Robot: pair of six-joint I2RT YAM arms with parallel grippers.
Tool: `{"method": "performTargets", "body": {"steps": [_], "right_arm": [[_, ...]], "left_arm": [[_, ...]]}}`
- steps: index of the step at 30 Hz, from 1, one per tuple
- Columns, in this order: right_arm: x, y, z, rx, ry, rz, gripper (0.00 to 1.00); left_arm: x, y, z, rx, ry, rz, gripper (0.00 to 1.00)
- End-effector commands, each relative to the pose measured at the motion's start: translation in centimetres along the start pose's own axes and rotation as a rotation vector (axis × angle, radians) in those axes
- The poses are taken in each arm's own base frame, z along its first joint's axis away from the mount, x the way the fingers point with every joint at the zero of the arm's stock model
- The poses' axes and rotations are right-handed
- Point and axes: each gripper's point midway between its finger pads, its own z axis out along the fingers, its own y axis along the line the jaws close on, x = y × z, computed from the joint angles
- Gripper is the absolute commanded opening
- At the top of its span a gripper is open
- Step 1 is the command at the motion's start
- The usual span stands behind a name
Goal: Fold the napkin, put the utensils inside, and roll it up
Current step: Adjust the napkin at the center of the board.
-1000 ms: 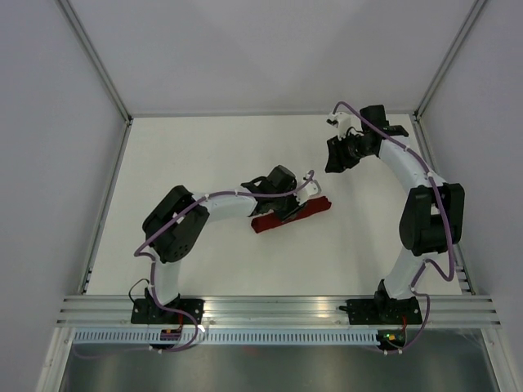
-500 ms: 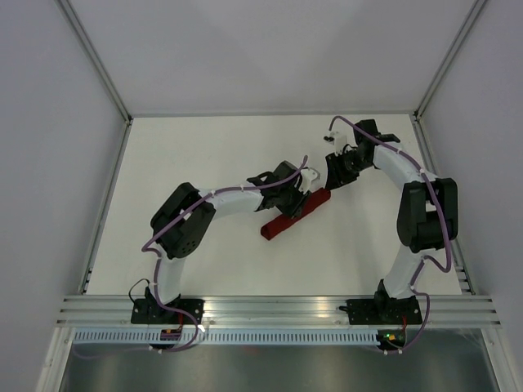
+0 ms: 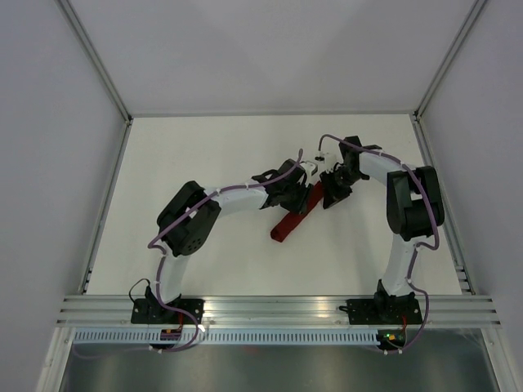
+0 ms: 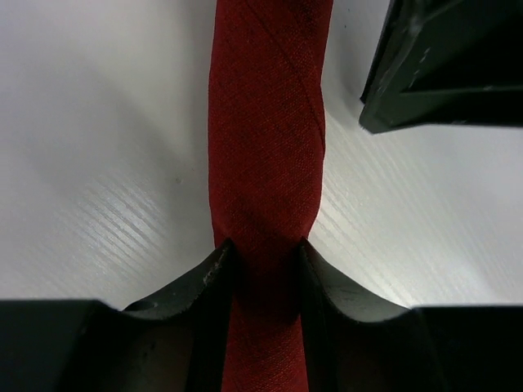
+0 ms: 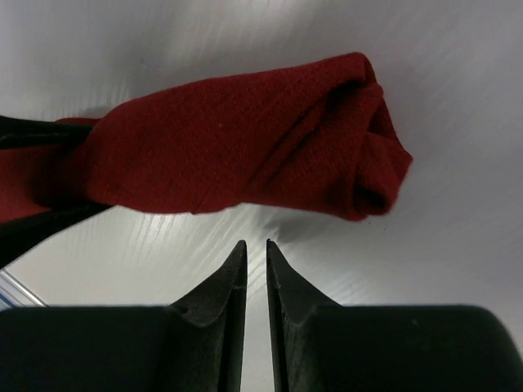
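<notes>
While left pincer (image 4: 263, 247) clamps the rolled, woven red napkin (image 4: 265, 122), right pincer (image 5: 255, 243) is nearly closed, empty.

Dark red napkin (image 3: 286, 226), rolled, lying diagonally

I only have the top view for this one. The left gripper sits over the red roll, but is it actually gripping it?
Observer: Yes. In the left wrist view the left gripper is clamped on the rolled napkin, pinching it from both sides.
Operator: Is the right gripper on the roll too?
Observer: No. In the right wrist view the right gripper has its jaws almost together with nothing between them. The roll's end lies beyond the tips, not touching them.
Operator: Is anything sticking out of that end?
Observer: Only coiled cloth folds show there, with no metal visible.
</notes>
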Motion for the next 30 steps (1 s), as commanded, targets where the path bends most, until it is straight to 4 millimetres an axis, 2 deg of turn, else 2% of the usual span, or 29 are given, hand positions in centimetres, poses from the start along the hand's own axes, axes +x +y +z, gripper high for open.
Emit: {"method": "performTargets", "body": {"steps": [1,11,18,30], "right_arm": [[-1.8,-0.9,0.9,0.067,-0.016,0.025,0.19],[-5.2,-2.4,2.1,0.132,-0.051,0.034,0.18],[-6.1,-3.2,2.6,0.153,-0.050,0.030,0.18],[-8.4,-2.6,2.9,0.151,-0.078,-0.010,0.18]], "left_arm": [[-0.2,-0.4,0.8,-0.029,0.008,-0.108,0.43],[-2.1,-1.1,1.6,-0.013,-0.073,-0.219,0.50],[-3.4,-1.1,1.1,-0.026,-0.134,-0.263,0.53],[-5.1,-0.8,0.7,-0.037,-0.183,-0.268,0.55]]}}
